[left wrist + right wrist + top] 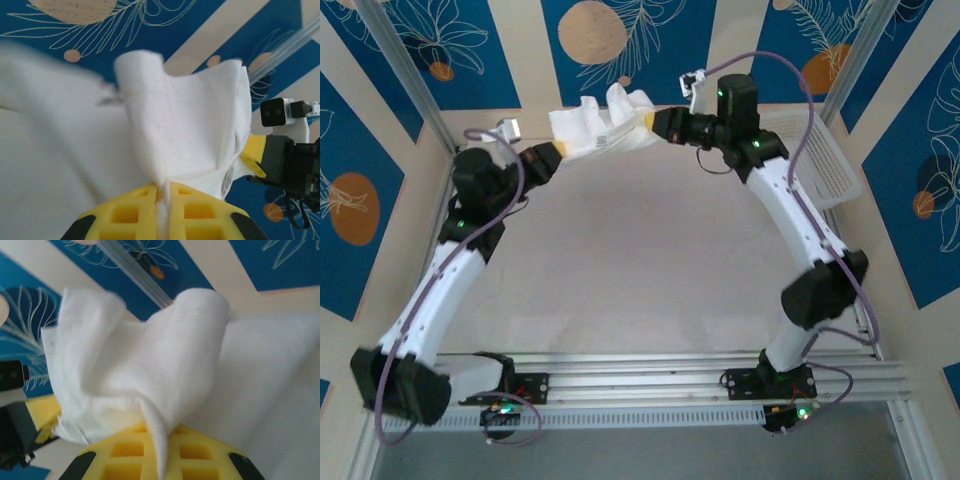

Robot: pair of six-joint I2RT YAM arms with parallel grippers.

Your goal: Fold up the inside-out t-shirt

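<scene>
The left jaws and the right jaws are each closed on a pinch of the shirt [600, 125], which is held bunched between them over the far side of the worktop [640, 250]. Its long axis is laid left to right, jaw to jaw, neither arm nearer. The cloth is seen white, thin, crumpled, unfolded.

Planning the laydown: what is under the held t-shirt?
The t-shirt hangs between the left tool and right tool; pale table shows near it. The spot directly beneath is clear.
</scene>
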